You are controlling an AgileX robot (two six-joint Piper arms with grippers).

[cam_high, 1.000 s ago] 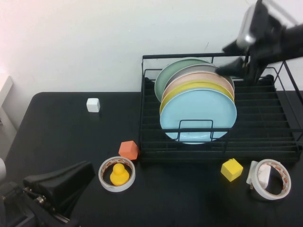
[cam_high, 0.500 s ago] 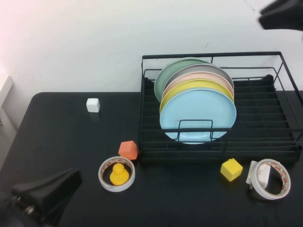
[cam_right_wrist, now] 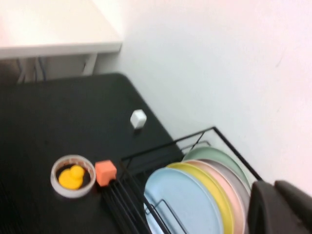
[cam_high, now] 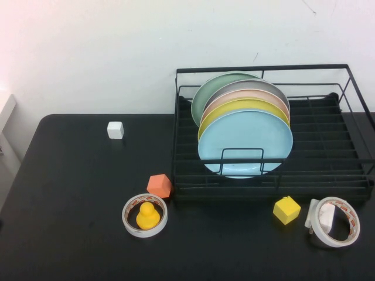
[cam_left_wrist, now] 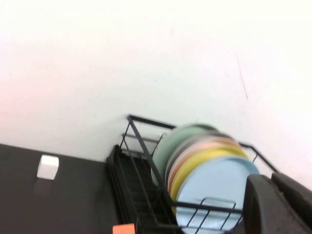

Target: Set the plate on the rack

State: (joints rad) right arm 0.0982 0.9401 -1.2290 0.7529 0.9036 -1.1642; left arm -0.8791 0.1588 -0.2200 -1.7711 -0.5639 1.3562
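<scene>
Five plates stand on edge in the rack (cam_high: 269,132), which sits toward the far right corner of the bench (cam_high: 70,181). The plate (cam_high: 246,142) named in the task, light blue, is the nearest of the row, upright between the dividers and leaning on the yellow plate (cam_high: 243,106) behind it; pink, grey and pale green ones follow. Judged from this, the placing looks finished and nothing remains but for the arms to stay clear.

Neither arm shows in the high view. The left gripper (cam_left_wrist: 278,204) appears only as a dark housing at the corner of its own wrist view, raised and looking toward the rack from the bench's left side; its fingers are together. The right gripper (cam_right_wrist: 280,207) is likewise a dark edge in its wrist view, high over the rack, and its fingers are together too.

Compared with a second ago, the right arm, then hovering over the rack's far right rail, has lifted out of the high view, and the left arm, then at the near left corner, has also gone. The plates, the orange block (cam_high: 159,185) and the tape roll with the yellow duck (cam_high: 145,215) have not moved.
</scene>
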